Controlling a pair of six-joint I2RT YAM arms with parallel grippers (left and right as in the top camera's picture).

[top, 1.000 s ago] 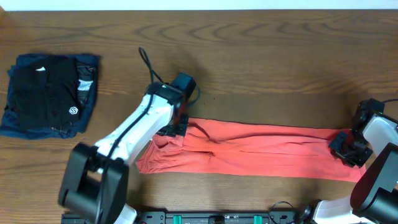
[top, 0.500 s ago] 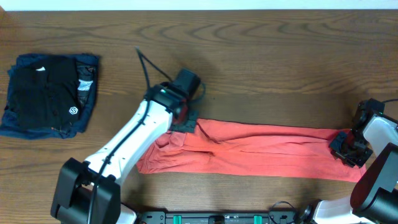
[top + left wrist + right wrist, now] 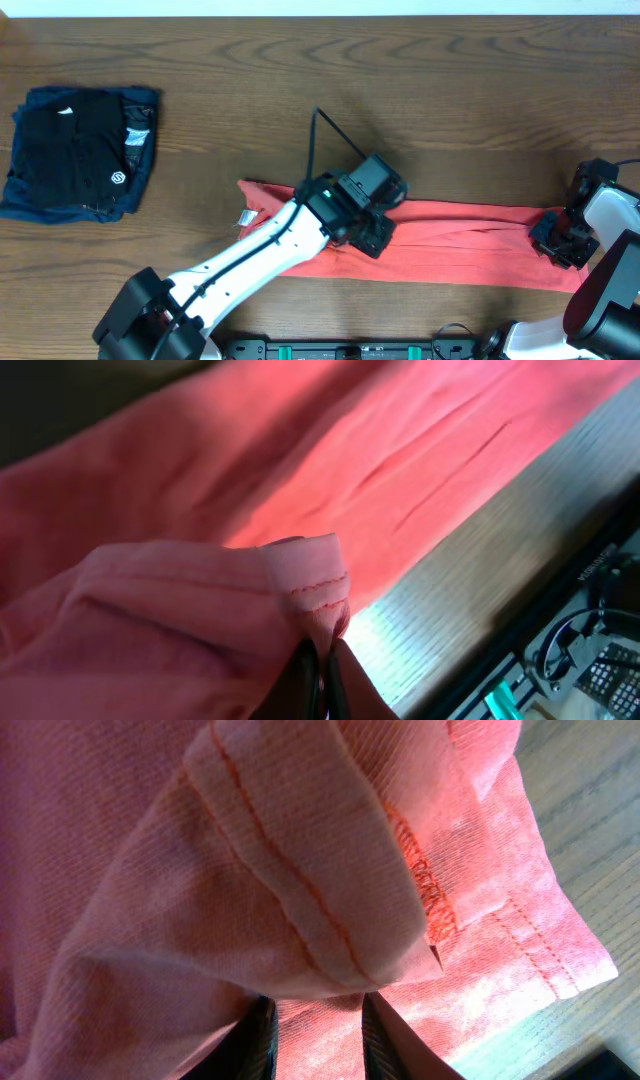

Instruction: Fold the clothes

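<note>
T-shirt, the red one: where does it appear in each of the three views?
Overhead: T-shirt lies as a long strip, from lower centre to the right.
Left wrist: T-shirt fills the left and the top.
Right wrist: T-shirt fills nearly the whole picture.
Shared landmark: the wooden table, beside the T-shirt in every view.

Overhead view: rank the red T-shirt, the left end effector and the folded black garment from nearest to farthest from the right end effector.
1. The red T-shirt: its right end lies under the right end effector.
2. The left end effector: mid-scene, gripping the shirt's other end.
3. The folded black garment: far-left side.
</note>
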